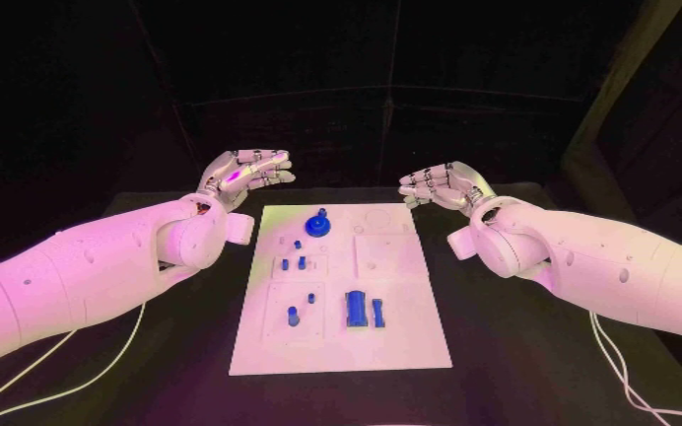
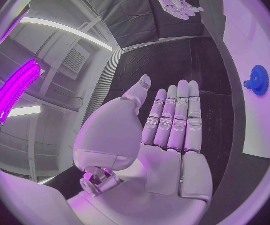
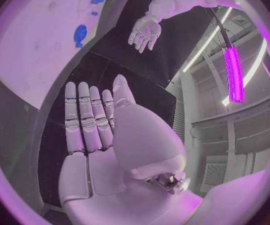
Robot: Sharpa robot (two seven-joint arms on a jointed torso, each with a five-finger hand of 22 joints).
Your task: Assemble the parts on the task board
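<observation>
The white task board (image 1: 398, 332) lies in the middle of the black table. A round blue part (image 1: 318, 223) stands near its far end, also seen in the left wrist view (image 2: 259, 79) and the right wrist view (image 3: 80, 35). Several small blue pieces (image 1: 298, 262) lie on the board's left half, and a larger blue block (image 1: 356, 308) lies nearer the front. My left hand (image 1: 244, 174) hovers beyond the board's far left corner, fingers straight, holding nothing (image 2: 172, 120). My right hand (image 1: 443, 186) hovers beyond the far right corner, likewise flat and holding nothing (image 3: 94, 120).
Black table (image 1: 511, 347) surrounds the board on both sides. White cables (image 1: 618, 367) trail along the table under both arms. A dark backdrop stands behind the table.
</observation>
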